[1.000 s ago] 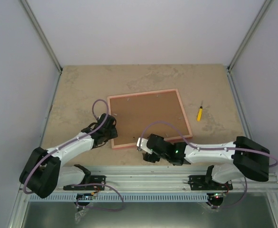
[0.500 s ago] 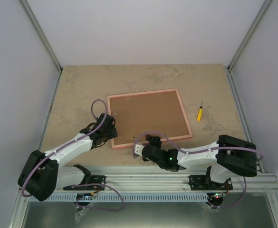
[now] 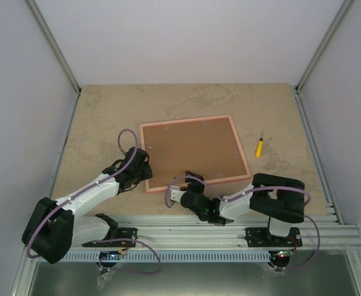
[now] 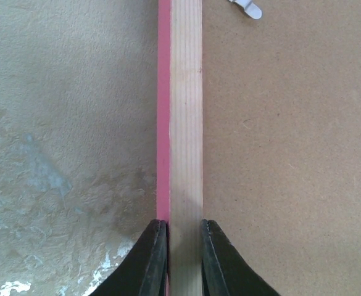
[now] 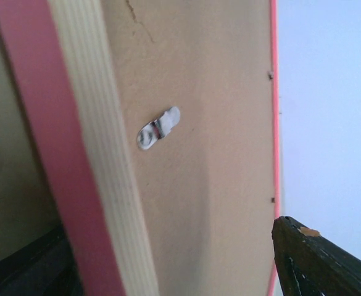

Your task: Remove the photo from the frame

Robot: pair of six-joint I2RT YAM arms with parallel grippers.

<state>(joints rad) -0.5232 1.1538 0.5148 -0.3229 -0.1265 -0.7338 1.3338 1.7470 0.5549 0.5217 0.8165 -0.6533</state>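
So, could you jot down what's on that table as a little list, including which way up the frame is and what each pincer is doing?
table: speckled beige top
frame: lying flat, brown back upward, pink rim
photo: not visible from this side
metal tab: on the back board, close to a rail
left pincer: closed on the frame's left rail
right pincer: open, at the frame's near edge
screwdriver: small, yellow handle, right of the frame, not touching it

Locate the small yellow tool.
Top view: the small yellow tool lies on the table, just right of the frame, not touching it.
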